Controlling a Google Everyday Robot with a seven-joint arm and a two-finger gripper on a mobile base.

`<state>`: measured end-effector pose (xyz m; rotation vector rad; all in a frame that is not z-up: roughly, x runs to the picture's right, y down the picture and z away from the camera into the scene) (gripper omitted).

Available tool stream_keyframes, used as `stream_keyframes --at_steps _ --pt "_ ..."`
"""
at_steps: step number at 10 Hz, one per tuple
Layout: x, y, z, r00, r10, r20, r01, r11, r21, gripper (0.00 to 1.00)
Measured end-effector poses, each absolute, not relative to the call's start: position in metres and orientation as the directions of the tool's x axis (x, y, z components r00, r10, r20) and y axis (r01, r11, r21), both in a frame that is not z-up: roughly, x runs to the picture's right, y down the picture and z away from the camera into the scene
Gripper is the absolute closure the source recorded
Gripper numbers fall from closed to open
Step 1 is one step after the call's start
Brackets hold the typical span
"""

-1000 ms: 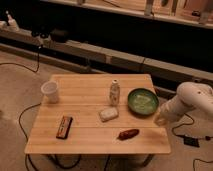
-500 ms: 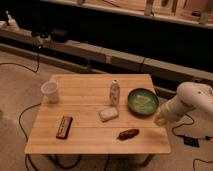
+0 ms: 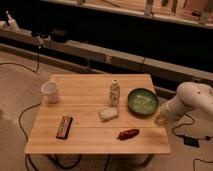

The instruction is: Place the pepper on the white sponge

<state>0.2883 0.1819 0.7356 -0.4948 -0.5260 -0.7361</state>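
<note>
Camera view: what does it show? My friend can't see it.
A small dark red pepper lies on a light wooden table, apart from a pale white sponge block. The robot's gripper hangs shut at the table's right edge, beside a round green bowl.

Gripper at the table's right edge.
Bowl just behind-left of it; pepper near, front-left; sponge farther left, bottle behind that; bar and cup farthest.
</note>
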Motion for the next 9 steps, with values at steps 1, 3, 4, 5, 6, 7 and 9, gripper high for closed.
stream_keyframes --at_steps 1,3,4,5,6,7,9 --pt "0.288 0.182 0.736 0.626 -0.493 0.604 0.731 0.64 -0.235 0.94" --pt "0.29 0.18 0.736 0.632 -0.5 0.592 0.73 0.64 -0.238 0.94" --pt "0.292 0.173 0.736 0.649 -0.523 0.552 0.725 0.645 -0.241 0.97" --pt "0.293 0.163 0.735 0.663 -0.557 0.501 0.723 0.649 -0.236 1.0" --pt "0.291 0.155 0.734 0.671 -0.579 0.463 0.722 0.654 -0.228 0.98" --pt "0.289 0.149 0.731 0.683 -0.601 0.415 0.718 0.657 -0.23 0.89" --pt "0.288 0.146 0.727 0.692 -0.614 0.38 0.714 0.657 -0.24 0.83"
